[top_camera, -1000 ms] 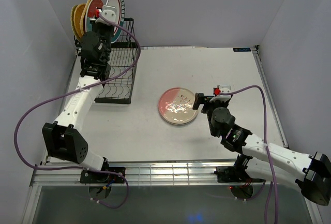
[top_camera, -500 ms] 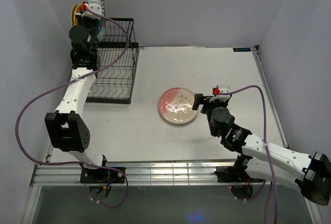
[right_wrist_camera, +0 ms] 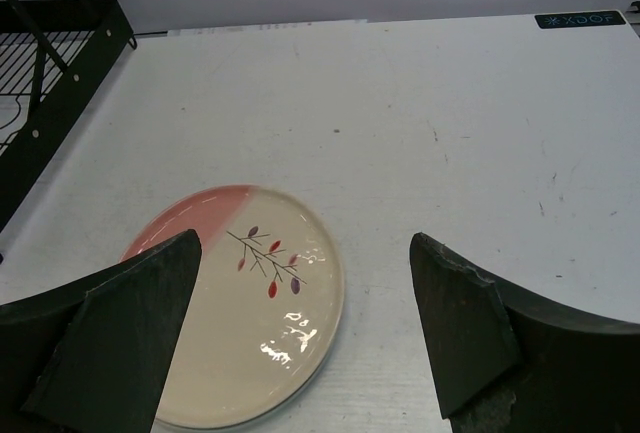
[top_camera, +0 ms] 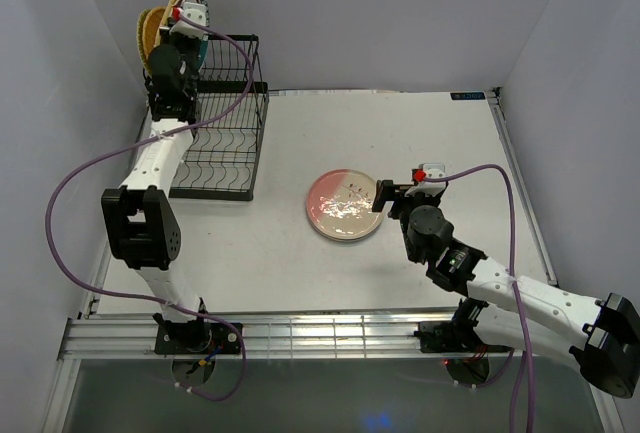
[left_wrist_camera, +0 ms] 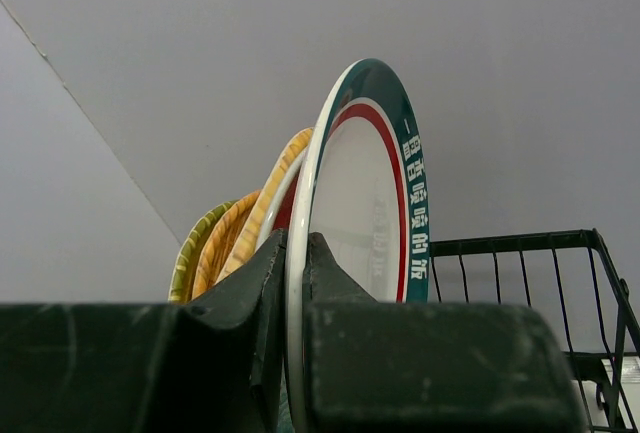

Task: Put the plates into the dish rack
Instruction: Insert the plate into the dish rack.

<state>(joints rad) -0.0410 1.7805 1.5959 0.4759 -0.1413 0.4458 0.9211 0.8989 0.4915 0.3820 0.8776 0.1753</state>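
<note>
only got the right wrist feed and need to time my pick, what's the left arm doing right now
observer: the left gripper is shut on the rim of the teal-rimmed plate, holding it upright.
operator: where's that relative to the rack
observer: top view puts it at the rear left corner of the dish rack, beside the yellow-orange plates standing there.
operator: any plates on the table besides my pink one
observer: no, top view shows only the pink-and-white plate lying on the table, with your open right gripper at its right rim.
</note>
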